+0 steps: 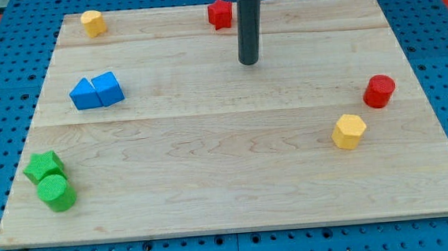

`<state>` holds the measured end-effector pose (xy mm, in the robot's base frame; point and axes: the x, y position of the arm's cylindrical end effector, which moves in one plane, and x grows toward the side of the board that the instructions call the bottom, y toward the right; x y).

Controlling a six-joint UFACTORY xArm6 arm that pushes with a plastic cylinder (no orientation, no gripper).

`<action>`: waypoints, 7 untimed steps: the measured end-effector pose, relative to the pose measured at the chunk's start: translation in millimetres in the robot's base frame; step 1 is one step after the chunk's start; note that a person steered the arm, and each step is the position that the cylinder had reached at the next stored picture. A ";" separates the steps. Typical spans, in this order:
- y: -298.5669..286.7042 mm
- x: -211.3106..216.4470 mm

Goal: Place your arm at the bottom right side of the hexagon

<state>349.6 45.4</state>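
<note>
A yellow hexagon block lies at the view's right, below the middle. My tip is the lower end of the dark rod near the top centre of the board. It stands well up and to the left of the yellow hexagon, touching no block. A red cylinder sits just above and right of the hexagon.
A red star block lies left of the rod at the top edge. A yellow block is at the top left. Two blue blocks sit together at the left. A green star and a green cylinder are at the bottom left.
</note>
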 end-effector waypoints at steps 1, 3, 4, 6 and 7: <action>-20.1 51.4; -8.2 151.7; -45.3 151.7; 20.5 184.3; 105.0 188.6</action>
<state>538.2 150.5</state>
